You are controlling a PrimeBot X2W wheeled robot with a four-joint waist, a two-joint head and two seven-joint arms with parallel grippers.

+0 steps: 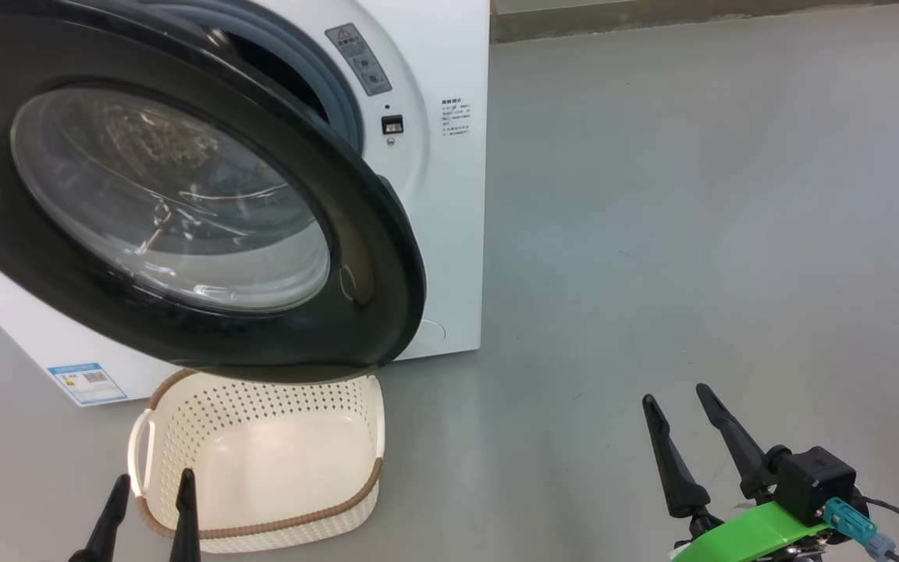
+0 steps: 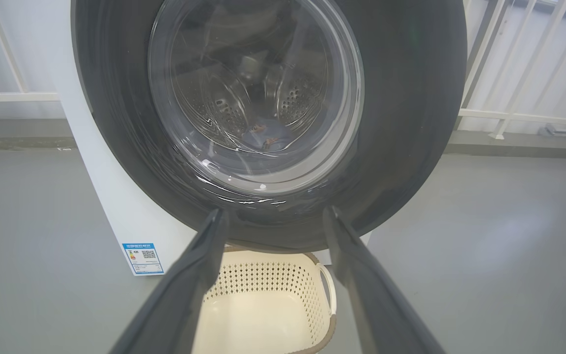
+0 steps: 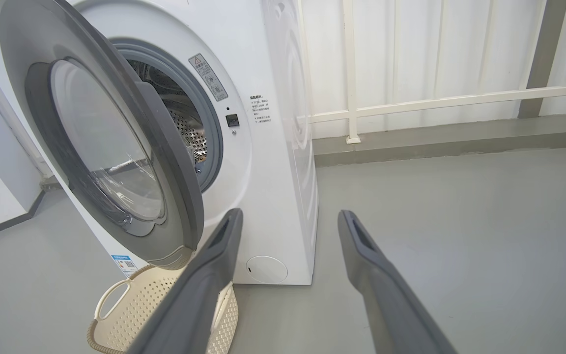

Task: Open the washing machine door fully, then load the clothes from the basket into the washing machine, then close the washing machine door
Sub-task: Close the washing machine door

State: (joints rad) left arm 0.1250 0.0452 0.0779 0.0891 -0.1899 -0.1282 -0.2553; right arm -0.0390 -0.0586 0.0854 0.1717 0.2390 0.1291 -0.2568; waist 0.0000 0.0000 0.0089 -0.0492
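The washing machine [image 1: 449, 195] is white, and its door [image 1: 371, 257], a black ring around a bulging glass, stands partly open and hangs over the far end of the basket [image 1: 262, 406]. The cream basket looks empty. In the left wrist view, light blue clothes [image 2: 263, 137] with orange figures lie in the drum, seen through the door [image 2: 401, 98] glass. My left gripper [image 1: 153, 476] is open at the basket's near left rim, pointing at the door. My right gripper [image 1: 676, 393] is open over bare floor, right of the machine. Both hold nothing.
Grey floor spreads wide to the right of the machine. A low kerb and a white railing [image 3: 410, 103] run along the wall behind. A blue label sticker [image 1: 87, 381] and a round hatch [image 3: 266, 269] mark the machine's lower front.
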